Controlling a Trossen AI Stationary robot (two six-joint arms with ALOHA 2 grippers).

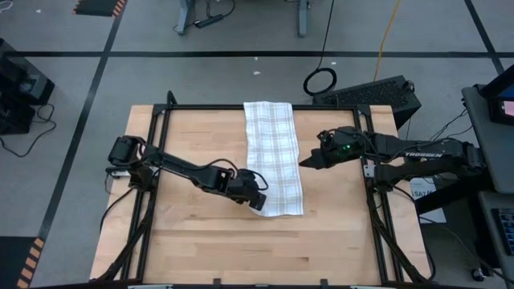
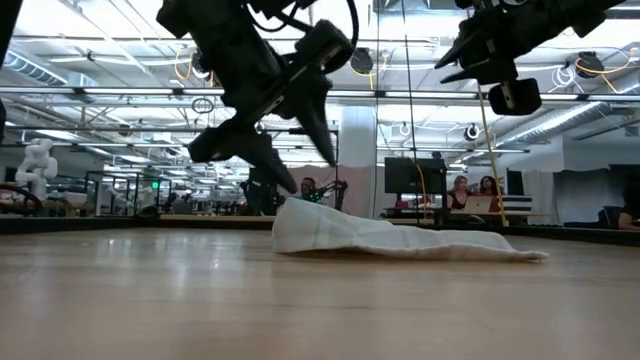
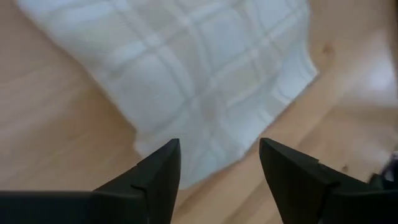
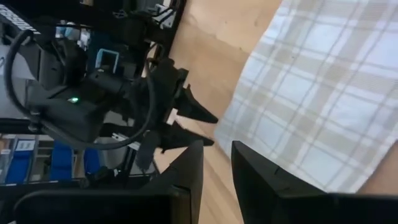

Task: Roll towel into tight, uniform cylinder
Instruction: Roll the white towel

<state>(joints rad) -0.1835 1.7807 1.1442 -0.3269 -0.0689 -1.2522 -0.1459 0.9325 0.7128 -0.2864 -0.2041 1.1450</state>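
High view: the towel (image 1: 274,157) lies flat on the worktop (image 1: 193,241), long way running front to back. The left claw (image 1: 259,201), spread wide and empty, sits at its near corner, closest. The right claw (image 1: 305,162) waits beside the right edge, narrow, empty.

This is a robotics lab in a large open industrial hall. A wooden worktable (image 1: 241,241) sits in a black metal frame (image 1: 265,107) on a grey floor marked off with black tape lines (image 1: 241,54) and orange-and-black hazard strips (image 1: 96,6). Cables (image 1: 389,32) trail across the floor near a keyboard (image 1: 377,92). Overhead run exposed ceiling beams and strip lights (image 2: 100,95). Across the room, people (image 2: 470,190) sit by a monitor (image 2: 410,175), and a white humanoid robot (image 2: 38,165) stands further off among other rigs.
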